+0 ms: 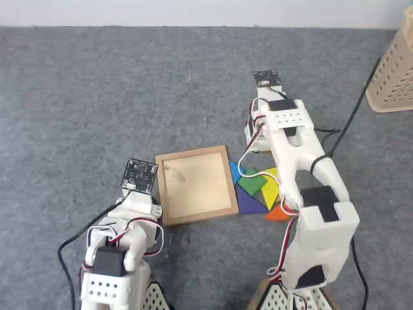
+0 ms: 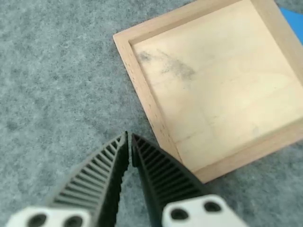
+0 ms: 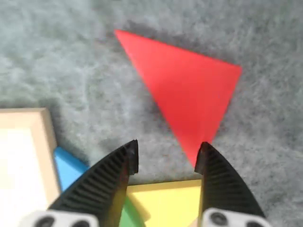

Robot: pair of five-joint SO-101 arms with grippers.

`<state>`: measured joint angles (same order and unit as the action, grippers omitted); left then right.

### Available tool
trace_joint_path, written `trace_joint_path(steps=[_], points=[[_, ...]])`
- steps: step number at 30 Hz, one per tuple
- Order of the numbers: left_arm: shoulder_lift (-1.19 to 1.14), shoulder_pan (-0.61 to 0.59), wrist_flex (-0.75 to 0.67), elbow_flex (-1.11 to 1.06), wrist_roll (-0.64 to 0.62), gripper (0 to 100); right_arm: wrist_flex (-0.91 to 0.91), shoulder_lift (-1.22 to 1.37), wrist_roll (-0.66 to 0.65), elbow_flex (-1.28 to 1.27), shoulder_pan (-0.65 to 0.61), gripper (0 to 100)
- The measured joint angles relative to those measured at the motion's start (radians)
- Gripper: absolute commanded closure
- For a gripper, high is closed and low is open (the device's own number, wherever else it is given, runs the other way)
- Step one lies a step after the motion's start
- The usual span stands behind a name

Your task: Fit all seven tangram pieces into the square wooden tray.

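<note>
The square wooden tray lies flat on the grey carpet, in front of the two arms and between them; its inside is bare wood, with no piece in it. Just beside the tray, on the side of the right arm, a group of tangram pieces lies on the carpet: a light blue piece touching the rim of the tray, a green piece, a yellow piece, a dark blue piece and an orange piece; the right arm reaches over them and covers a part of the group.

The left gripper hangs above the carpet just outside one side of the tray; its two jaws are together, with only a thin slit between them, and they hold nothing.

The right gripper is over the carpet near a corner of the tray; its jaws stand wide apart and are empty. A red triangle lies flat on the carpet beyond them, one of its corners pointing into the gap, close to one fingertip; the yellow piece, the green piece and the light blue piece lie under the gripper.

A pale perforated basket stands at the far edge of the table, well apart from the tray.
</note>
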<state>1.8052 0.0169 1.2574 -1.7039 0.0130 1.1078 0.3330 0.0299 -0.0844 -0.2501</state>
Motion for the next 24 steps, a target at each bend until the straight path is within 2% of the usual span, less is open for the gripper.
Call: trace_joint_path(steps=[3,7,9,18,24], points=[[0.000,0.000,0.000,0.000,0.000,99,-0.009,-0.028,-0.051,0.002,0.003,80.2],[0.000,0.000,0.000,0.000,0.000,99,0.020,-0.031,-0.272,0.069,0.037,68.8],[0.000,0.002,0.000,0.000,0.000,99,0.041,-0.006,-0.344,0.133,0.063,67.2],[0.000,0.000,0.000,0.000,0.000,99,0.084,0.298,-0.423,0.374,0.072,68.3],[0.000,0.000,0.000,0.000,0.000,99,0.101,0.341,-0.446,0.417,0.071,68.4]])
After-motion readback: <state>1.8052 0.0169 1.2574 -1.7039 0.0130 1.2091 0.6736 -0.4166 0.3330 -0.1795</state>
